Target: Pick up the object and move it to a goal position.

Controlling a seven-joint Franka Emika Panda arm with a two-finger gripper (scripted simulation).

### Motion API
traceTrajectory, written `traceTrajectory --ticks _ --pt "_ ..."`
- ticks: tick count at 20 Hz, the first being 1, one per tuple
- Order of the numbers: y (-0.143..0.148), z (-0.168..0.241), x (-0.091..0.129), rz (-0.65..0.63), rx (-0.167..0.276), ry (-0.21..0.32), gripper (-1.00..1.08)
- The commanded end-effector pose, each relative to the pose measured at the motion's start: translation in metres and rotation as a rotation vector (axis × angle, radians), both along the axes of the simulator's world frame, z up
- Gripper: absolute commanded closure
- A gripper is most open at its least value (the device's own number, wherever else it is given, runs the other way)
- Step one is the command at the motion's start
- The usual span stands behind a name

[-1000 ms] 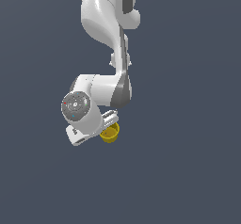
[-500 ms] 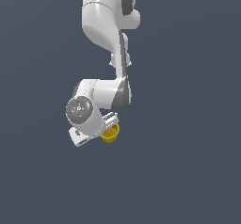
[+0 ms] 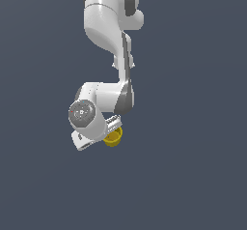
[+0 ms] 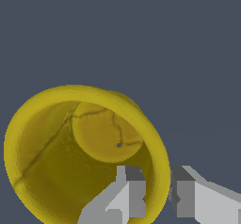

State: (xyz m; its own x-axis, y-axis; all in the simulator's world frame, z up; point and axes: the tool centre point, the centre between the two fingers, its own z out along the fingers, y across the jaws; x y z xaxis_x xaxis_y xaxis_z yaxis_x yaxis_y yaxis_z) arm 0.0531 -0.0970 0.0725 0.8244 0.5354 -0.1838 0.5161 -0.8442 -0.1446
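Wrist view shows the gripper (image 4: 153,190) nearly closed across one wall of the cup (image 4: 70,148): one finger (image 4: 129,192) inside the rim, the other just outside. The cup has not been lifted yet. With only the thin lip pinched, a jolt could pivot or slip the cup free.

Even, shadowless light; renders coarse, perhaps slightly blurred.

the yellow cup (image 4: 61,171) looks like smooth, dull plastic with thin dark crack lines inside. the arm (image 3: 103,26) is seen as shiny white plastic, the gripper (image 4: 155,197) as flat grey.
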Motion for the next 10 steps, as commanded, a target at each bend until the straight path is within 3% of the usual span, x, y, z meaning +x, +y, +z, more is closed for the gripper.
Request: traceTrajectory --ticks 1,10 --pt "0.0 0.0 0.0 0.0 0.0 0.0 1.08" --pt "-0.003 0.012 -0.004 0.0 0.0 0.0 1.08"
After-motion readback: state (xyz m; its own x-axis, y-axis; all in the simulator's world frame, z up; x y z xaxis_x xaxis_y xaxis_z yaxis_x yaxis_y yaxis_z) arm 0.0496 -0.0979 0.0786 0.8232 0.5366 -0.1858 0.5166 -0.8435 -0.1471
